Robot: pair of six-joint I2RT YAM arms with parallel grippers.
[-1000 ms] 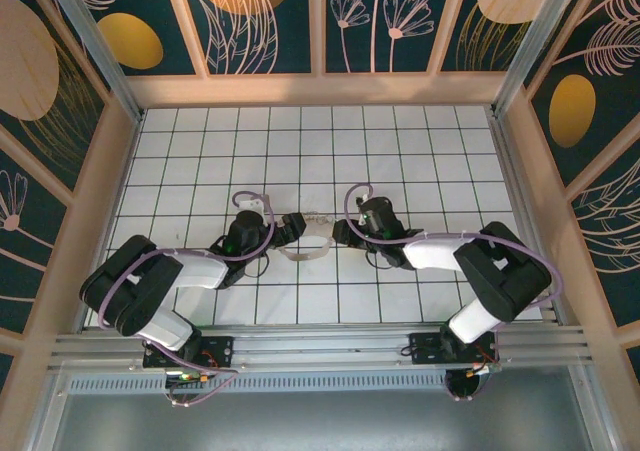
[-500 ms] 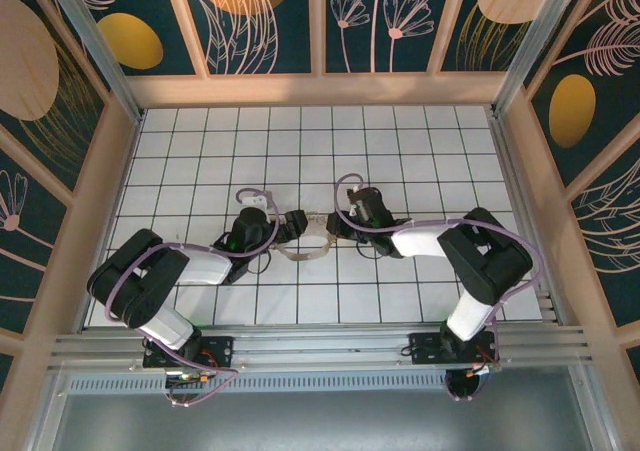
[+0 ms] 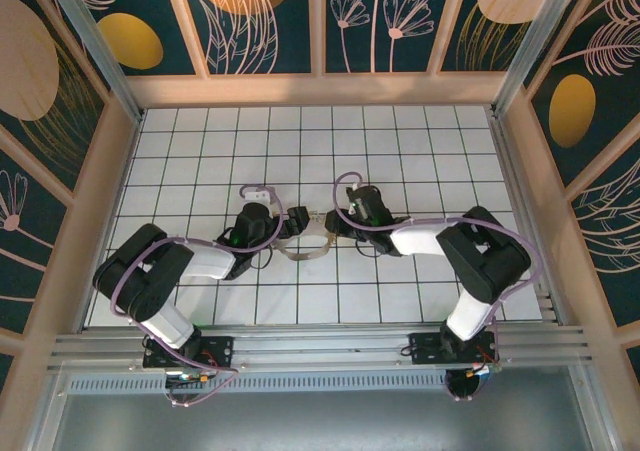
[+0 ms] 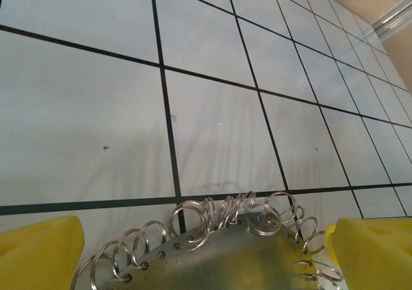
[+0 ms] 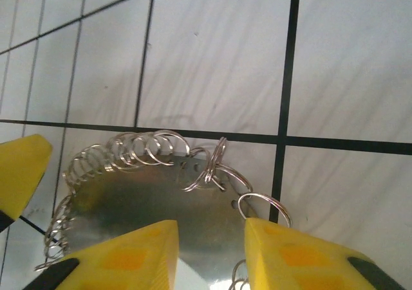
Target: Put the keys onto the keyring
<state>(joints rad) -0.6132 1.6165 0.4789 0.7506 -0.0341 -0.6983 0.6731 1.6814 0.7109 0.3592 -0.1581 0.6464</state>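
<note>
The keyring (image 3: 305, 255) lies on the white tiled floor between my two grippers. Up close it is a silvery metal plate (image 4: 244, 251) with many split rings through holes along its edge. My left gripper (image 3: 296, 221) stands wide open, and its yellow fingertips (image 4: 38, 251) straddle the plate's two ends. My right gripper (image 3: 333, 223) faces it from the other side. The right gripper's (image 5: 211, 251) yellow fingers (image 5: 129, 258) stand partly open over the plate (image 5: 148, 193), and a ring (image 5: 264, 206) lies beside the right-hand one. The keys are out of view.
The tiled floor (image 3: 420, 151) runs out to wooden side walls (image 3: 105, 191) and a patterned back wall. A metal rail (image 3: 320, 346) crosses the near edge, where both arm bases sit. A fingertip (image 5: 19, 171) of the left gripper shows past the plate in the right wrist view.
My right arm has reached left, bringing its gripper up to the keyring. The left gripper has shifted only slightly. The keyring has hardly moved.
</note>
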